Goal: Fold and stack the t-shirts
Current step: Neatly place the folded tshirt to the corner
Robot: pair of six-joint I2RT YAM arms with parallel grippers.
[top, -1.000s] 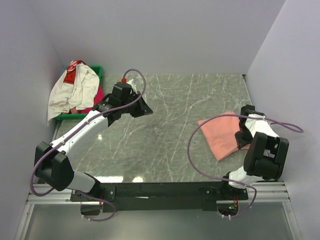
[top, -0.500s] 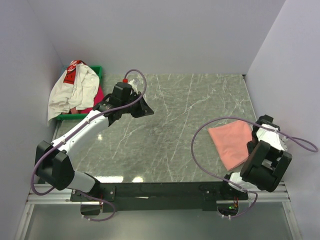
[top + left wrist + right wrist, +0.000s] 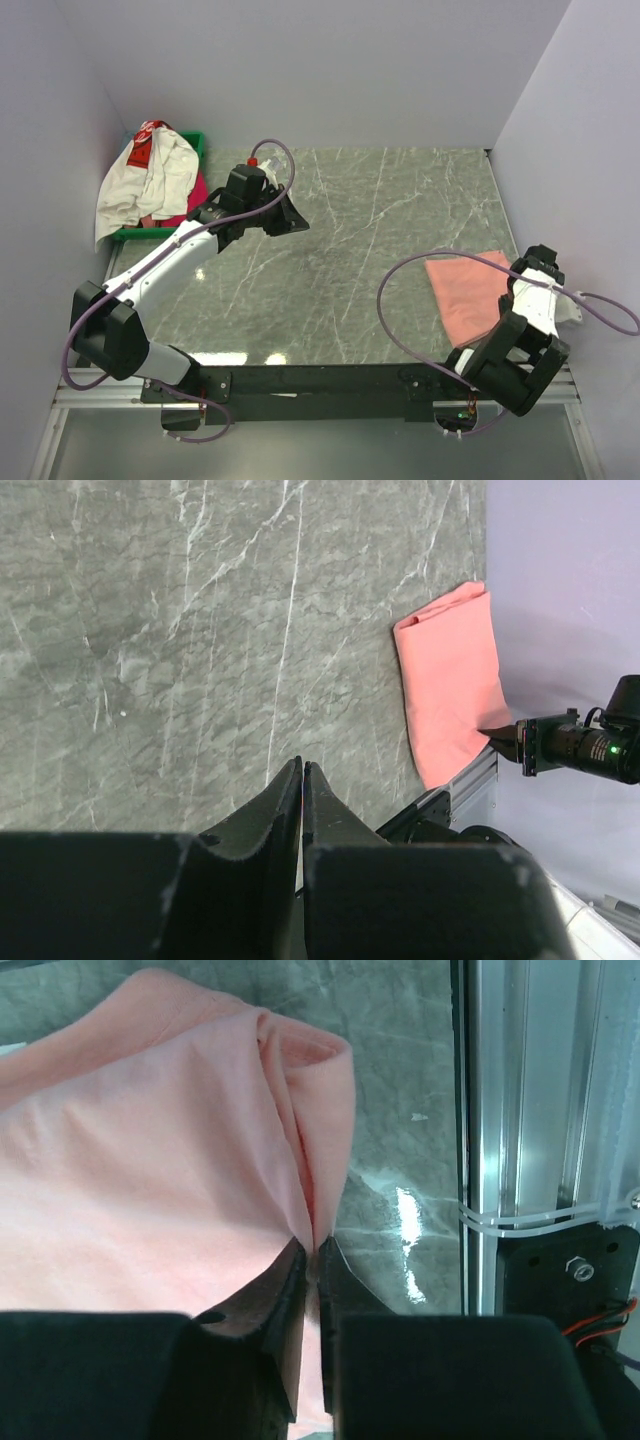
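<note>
The folded salmon-pink t-shirt (image 3: 468, 292) lies at the near right corner of the table; it also shows in the left wrist view (image 3: 450, 695) and the right wrist view (image 3: 130, 1170). My right gripper (image 3: 312, 1245) is shut on its edge, pinching a fold of cloth. The white t-shirt with a red patch (image 3: 150, 175) is draped over the green tray (image 3: 196, 143) at the back left. The magenta-pink t-shirt (image 3: 195, 195) peeks out under it. My left gripper (image 3: 301, 767) is shut and empty, held above the table's middle left (image 3: 290, 215).
The grey marble table (image 3: 350, 250) ends in an aluminium rail (image 3: 520, 1110) right beside the right gripper. White walls close in on the left, back and right. A purple cable (image 3: 400, 300) loops over the table by the right arm.
My right gripper has dragged the salmon-pink t-shirt toward the near right corner of the table. The left arm has not moved.
</note>
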